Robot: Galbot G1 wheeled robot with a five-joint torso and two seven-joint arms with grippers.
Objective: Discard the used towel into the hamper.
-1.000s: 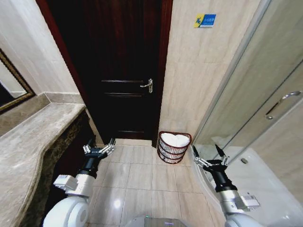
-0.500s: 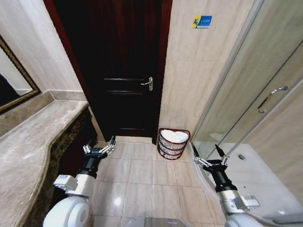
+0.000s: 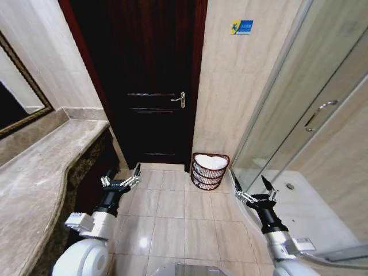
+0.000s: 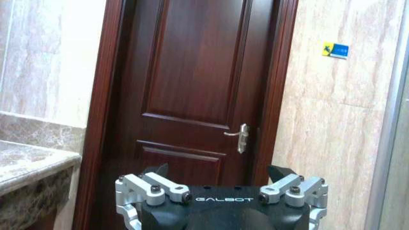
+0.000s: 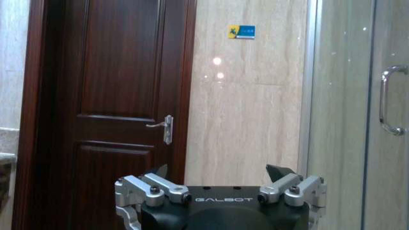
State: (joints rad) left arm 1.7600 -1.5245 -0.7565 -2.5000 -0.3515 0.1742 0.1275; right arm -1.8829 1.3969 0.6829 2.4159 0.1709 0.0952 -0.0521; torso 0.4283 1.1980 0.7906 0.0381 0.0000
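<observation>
White towel [image 3: 211, 162] in hamper [image 3: 208, 177] (floor, beside door [image 3: 150, 80])

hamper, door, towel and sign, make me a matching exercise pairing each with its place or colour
Things:
1. hamper
2. door
3. towel
4. sign

Descriptions:
a. white, lying in the basket
b. blue and yellow, high on the tiled wall
c. dark wood, shut, metal handle
d. on the floor against the wall, right of the door

Pairs: 1-d, 2-c, 3-a, 4-b
</observation>
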